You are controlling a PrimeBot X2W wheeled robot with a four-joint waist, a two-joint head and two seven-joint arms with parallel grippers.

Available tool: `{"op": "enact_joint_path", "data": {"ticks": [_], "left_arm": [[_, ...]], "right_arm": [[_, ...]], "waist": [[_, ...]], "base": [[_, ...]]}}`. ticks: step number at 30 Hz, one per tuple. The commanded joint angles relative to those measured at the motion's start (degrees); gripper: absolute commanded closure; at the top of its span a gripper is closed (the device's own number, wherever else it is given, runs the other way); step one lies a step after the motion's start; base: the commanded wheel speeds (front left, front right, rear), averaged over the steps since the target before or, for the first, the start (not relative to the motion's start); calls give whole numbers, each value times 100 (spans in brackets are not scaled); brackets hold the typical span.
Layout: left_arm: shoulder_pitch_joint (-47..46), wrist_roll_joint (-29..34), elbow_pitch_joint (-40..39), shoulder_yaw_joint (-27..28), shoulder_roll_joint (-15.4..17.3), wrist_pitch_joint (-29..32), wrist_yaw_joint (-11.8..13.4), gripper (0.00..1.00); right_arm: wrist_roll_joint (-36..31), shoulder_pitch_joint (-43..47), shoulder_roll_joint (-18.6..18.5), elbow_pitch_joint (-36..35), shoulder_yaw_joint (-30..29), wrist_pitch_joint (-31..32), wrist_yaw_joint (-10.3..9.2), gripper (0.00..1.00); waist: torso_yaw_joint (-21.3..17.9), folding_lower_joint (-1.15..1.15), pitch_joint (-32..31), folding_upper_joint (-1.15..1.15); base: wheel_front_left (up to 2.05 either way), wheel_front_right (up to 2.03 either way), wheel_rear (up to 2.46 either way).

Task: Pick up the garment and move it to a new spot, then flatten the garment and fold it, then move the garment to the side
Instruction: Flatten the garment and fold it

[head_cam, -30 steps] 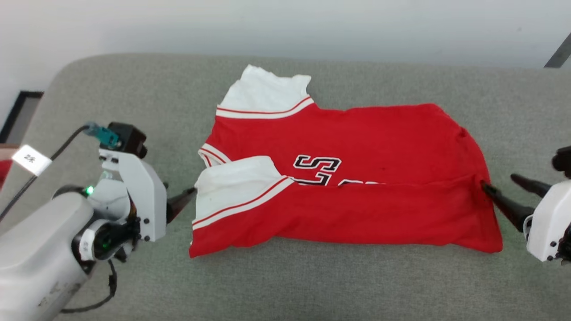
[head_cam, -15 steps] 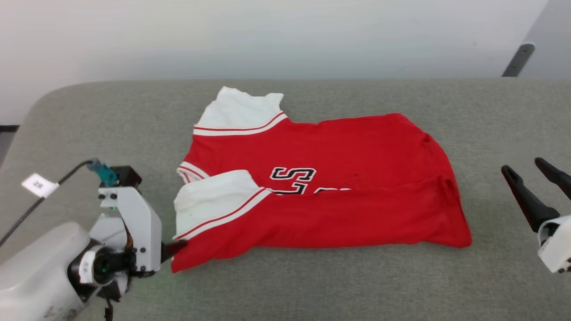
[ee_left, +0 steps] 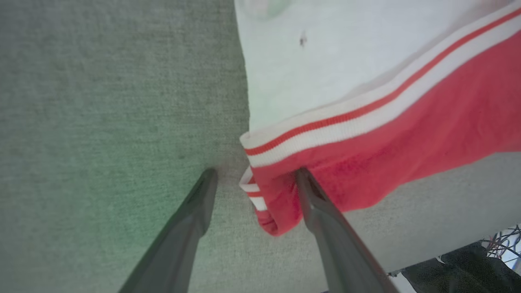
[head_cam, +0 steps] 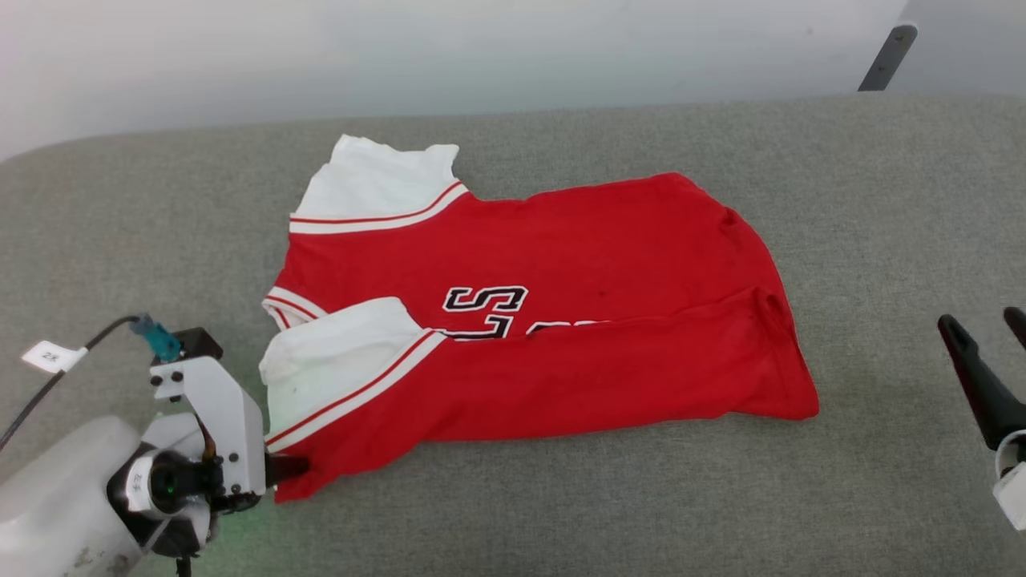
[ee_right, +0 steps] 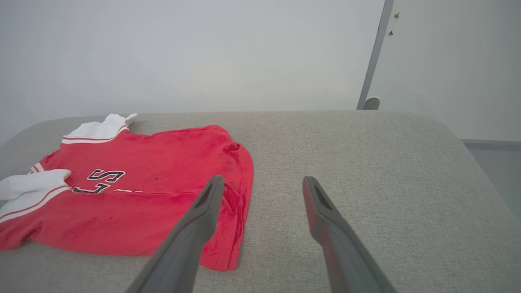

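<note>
L gripper [ee_left: 255, 173] & R gripper [ee_right: 262, 179] both w/ fingers spread wide, arms apart.

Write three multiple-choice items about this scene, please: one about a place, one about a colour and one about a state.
1. Where is the left gripper?
A. At the near left corner of the garment
B. On the black numbers
C. Above the far sleeve

2. What colour are the garment's sleeves?
A. Black
B. White
C. Blue

3. In what state is the right gripper?
A. Shut on the hem
B. Shut on a sleeve
C. Open, holding nothing

Answers:
1 A: the left wrist view shows that corner between its fingers.
2 B: both sleeves are white, with red-striped trim.
3 C: in the head view its fingers stand apart over the grey cushion, to the right of the garment.
</note>
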Motion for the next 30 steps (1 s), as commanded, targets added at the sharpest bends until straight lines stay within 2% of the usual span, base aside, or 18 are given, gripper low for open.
{"op": "enact_joint_path", "data": {"ticks": [1,5,6,7,12,19,30], "left_arm": [[108,2,78,-66,-103,36,-13,0],[125,-93,294,-91,-253,148,-45,0],[114,-111,320,-89,-286,161,-105,74],[105,-124,356,-85,-309,186,-124,100],[-3,-46,446,-99,-356,195,-292,100],[-241,95,463,-85,-491,84,-380,100],[-580,321,464,-137,-824,-16,-488,100]], "right_arm": [[-54,84,59,-31,-39,22,-4,0],[-75,172,173,-197,-142,233,-4,0],[-75,204,195,-226,-138,301,-4,0],[-50,232,219,-249,-136,382,-4,0],[68,336,321,-298,-71,964,-4,0],[-35,53,482,-45,64,1804,-4,0],[-507,-949,672,1201,144,2394,-4,0]], "waist": [[-23,0,49,0],[-4,0,103,0],[5,0,116,0],[14,0,132,0],[62,0,206,0],[217,0,379,0],[562,0,756,0]], "base": [[0,0,0],[0,0,0],[0,0,0],[0,0,0],[0,0,0],[0,0,0],[0,0,0]]}}
